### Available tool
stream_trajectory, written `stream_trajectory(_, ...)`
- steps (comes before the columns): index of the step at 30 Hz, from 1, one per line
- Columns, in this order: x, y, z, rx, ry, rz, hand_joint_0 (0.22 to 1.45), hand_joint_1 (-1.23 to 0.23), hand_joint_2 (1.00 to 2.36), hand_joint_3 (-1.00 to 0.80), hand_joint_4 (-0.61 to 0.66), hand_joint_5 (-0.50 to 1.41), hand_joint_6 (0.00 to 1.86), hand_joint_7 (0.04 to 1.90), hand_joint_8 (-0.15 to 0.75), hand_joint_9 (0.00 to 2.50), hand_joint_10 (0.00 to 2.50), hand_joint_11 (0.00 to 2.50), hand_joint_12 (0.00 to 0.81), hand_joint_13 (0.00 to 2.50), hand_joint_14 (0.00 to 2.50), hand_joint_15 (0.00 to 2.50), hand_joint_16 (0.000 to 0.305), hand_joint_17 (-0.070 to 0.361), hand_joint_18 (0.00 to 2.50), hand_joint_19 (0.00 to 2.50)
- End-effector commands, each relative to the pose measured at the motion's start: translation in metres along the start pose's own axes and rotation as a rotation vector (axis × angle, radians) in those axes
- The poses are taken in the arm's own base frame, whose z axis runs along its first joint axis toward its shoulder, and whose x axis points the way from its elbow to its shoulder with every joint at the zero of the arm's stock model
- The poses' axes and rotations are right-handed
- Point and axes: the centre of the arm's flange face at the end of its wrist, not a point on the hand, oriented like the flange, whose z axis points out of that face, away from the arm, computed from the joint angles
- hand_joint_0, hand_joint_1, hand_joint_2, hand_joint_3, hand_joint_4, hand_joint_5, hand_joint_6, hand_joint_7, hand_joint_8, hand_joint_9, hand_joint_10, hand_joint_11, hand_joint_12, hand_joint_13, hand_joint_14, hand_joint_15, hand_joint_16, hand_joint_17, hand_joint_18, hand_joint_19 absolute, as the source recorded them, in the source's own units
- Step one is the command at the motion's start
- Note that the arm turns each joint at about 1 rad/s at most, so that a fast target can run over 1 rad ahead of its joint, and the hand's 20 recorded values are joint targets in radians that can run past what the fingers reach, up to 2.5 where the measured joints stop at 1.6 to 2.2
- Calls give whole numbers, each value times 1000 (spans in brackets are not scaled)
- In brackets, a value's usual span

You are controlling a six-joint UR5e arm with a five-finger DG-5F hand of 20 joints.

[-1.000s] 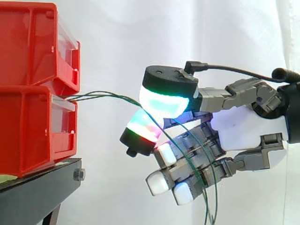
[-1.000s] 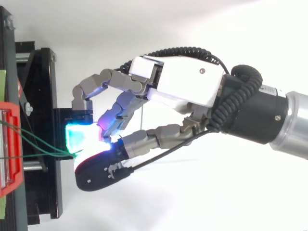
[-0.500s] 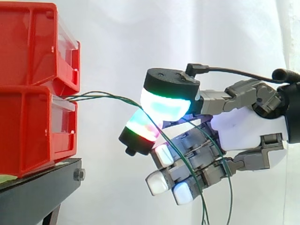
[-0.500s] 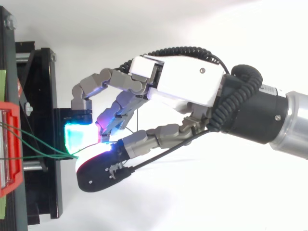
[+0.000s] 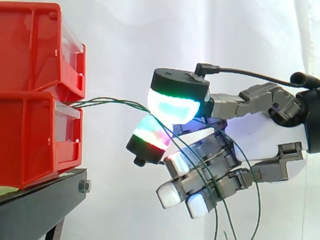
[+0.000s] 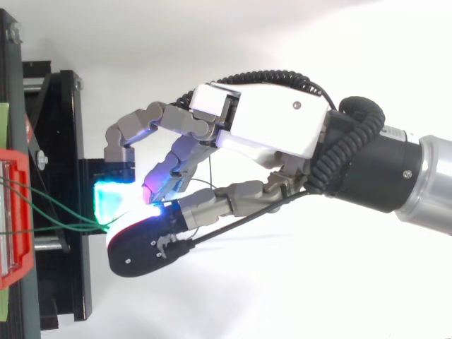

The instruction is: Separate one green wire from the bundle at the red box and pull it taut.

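Green wires [image 5: 115, 100] swung right, hand [image 5: 260, 137] pinching them, red bins [image 5: 30, 135] on black stand [image 5: 35, 205]

Just a black stand [image 5: 45, 197], bolt [image 5: 84, 186] at its right-hand corner in the side view. Sitting straight on top, reaching nearly to that edge: lower red bin [image 5: 30, 140], upper red bin [image 5: 30, 45] stacked on it. Pale green strip [image 5: 7, 190] poking out underneath, far left.

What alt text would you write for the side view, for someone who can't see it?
A robot hand pinches thin green wires between two glowing fingers, just right of stacked red bins on a black stand. The wires run slack from the lower bin to the pinch, then droop downward.
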Motion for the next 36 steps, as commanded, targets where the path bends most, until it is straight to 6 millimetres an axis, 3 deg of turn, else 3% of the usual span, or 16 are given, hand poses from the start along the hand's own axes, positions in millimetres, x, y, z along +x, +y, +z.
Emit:
stream_trajectory(1, 0, 0, 0, 0, 0, 3, 589, -556, 1013, -320, 40, -145, 854, 1141, 267, 1099, 22, 772, 354, 966, 20, 493, 47, 105, 894, 599)
stream_trajectory(5, 0, 0, 0, 0, 2, 6, 583, -633, 1015, -256, 52, -152, 859, 1154, 264, 1071, 22, 789, 356, 958, 19, 484, 47, 107, 892, 597)
stream_trajectory(7, 0, 0, 0, 0, 2, 8, 593, -739, 1016, -237, 73, -167, 876, 1139, 262, 1047, 22, 803, 355, 947, 18, 487, 48, 107, 889, 580)
stream_trajectory(13, 0, 1, -1, 2, 3, 8, 661, -852, 1011, -359, 49, -188, 906, 1063, 248, 1004, 21, 844, 336, 929, 18, 470, 47, 105, 881, 537)
stream_trajectory(15, 0, 0, -1, 6, 3, 11, 654, -807, 1001, -500, 68, -176, 907, 1076, 248, 1044, 21, 852, 336, 946, 18, 478, 46, 104, 878, 546)
stream_trajectory(20, 0, -1, -1, 13, 4, 15, 592, -657, 1000, -500, 93, -147, 890, 1140, 259, 1104, 21, 831, 344, 971, 20, 482, 45, 102, 900, 571)
stream_trajectory(23, -1, 0, -2, 12, 3, 15, 595, -643, 1000, -500, 87, -145, 889, 1153, 262, 1121, 22, 842, 345, 980, 18, 485, 46, 103, 907, 569)
stream_trajectory(27, 0, -1, -1, 13, 4, 15, 596, -628, 1009, -387, 81, -149, 898, 1168, 268, 1117, 22, 849, 351, 972, 18, 486, 46, 104, 905, 599)
stream_trajectory(31, -1, 0, -2, 12, 3, 18, 584, -485, 1012, -321, 89, -154, 899, 1168, 277, 1104, 22, 841, 363, 963, 20, 507, 50, 112, 894, 627)
stream_trajectory(36, 0, 1, -1, 11, 3, 25, 586, -477, 1014, -286, 96, -154, 890, 1166, 279, 1099, 23, 843, 369, 959, 18, 503, 50, 112, 889, 623)
